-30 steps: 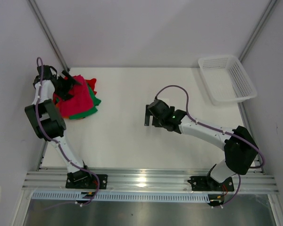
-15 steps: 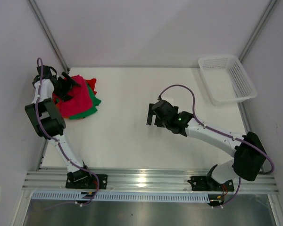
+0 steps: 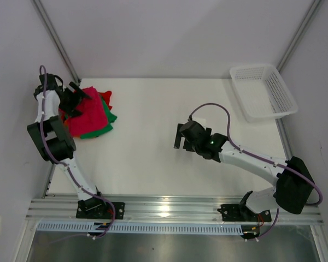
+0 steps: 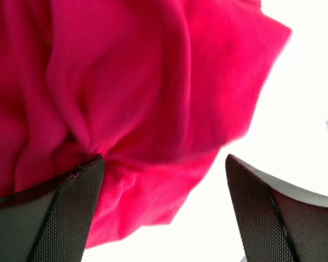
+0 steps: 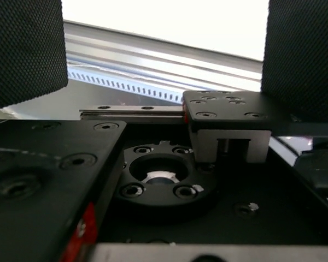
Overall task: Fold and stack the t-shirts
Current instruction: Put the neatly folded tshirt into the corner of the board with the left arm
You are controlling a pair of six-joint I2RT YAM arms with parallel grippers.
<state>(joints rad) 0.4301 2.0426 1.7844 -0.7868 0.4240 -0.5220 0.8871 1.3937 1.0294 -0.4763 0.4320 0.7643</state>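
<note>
The t-shirts lie in a rumpled pile (image 3: pixel 92 114) at the table's far left. A crimson one (image 3: pixel 90 112) is on top, with green (image 3: pixel 109 117), orange (image 3: pixel 71 126) and red (image 3: pixel 105 98) edges showing around it. My left gripper (image 3: pixel 72 97) hangs over the pile's back left corner. In the left wrist view it (image 4: pixel 164 213) is open, and the crimson t-shirt (image 4: pixel 126 109) lies below its fingers (image 4: pixel 71 218) without being pinched. My right gripper (image 3: pixel 180 136) is open over the bare middle of the table and holds nothing. In the right wrist view it (image 5: pixel 164 49) faces the metal rail along the near edge.
A white mesh basket (image 3: pixel 262 90) stands at the back right corner. The metal rail (image 3: pixel 169 210) with both arm bases runs along the near edge. Grey walls close in the table on the left, the back and the right.
The right arm has drawn in a little, carrying its open gripper a little right and nearer. The left gripper has shifted slightly left over the pile. The pile lies as before.
</note>
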